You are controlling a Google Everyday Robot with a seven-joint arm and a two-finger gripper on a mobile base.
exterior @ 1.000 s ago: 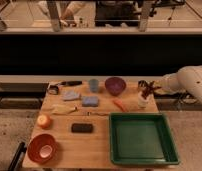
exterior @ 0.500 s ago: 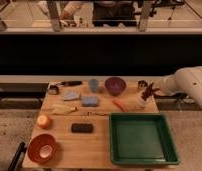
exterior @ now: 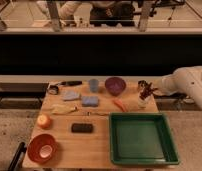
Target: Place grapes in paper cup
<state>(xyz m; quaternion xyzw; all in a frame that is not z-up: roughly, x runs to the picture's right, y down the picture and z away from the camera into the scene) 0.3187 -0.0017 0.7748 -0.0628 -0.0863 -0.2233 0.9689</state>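
Note:
The grapes (exterior: pixel 147 93), a dark reddish bunch, hang from my gripper (exterior: pixel 144 88) at the right edge of the wooden table (exterior: pixel 94 142). The gripper appears shut on them. The arm reaches in from the right. The small white paper cup (exterior: pixel 141 103) stands directly below the grapes. The lower grapes seem to meet its rim, but I cannot tell if they are inside it.
An orange carrot (exterior: pixel 120 105) lies just left of the cup, with a purple bowl (exterior: pixel 114 85) and a blue-grey cup (exterior: pixel 93 85) behind. A green tray (exterior: pixel 141 139) fills the front right. A blue sponge (exterior: pixel 90 101), black block (exterior: pixel 82 128) and orange bowl (exterior: pixel 42 147) are to the left.
The gripper with the grapes has shifted very slightly left and down over the paper cup. Nothing else has moved.

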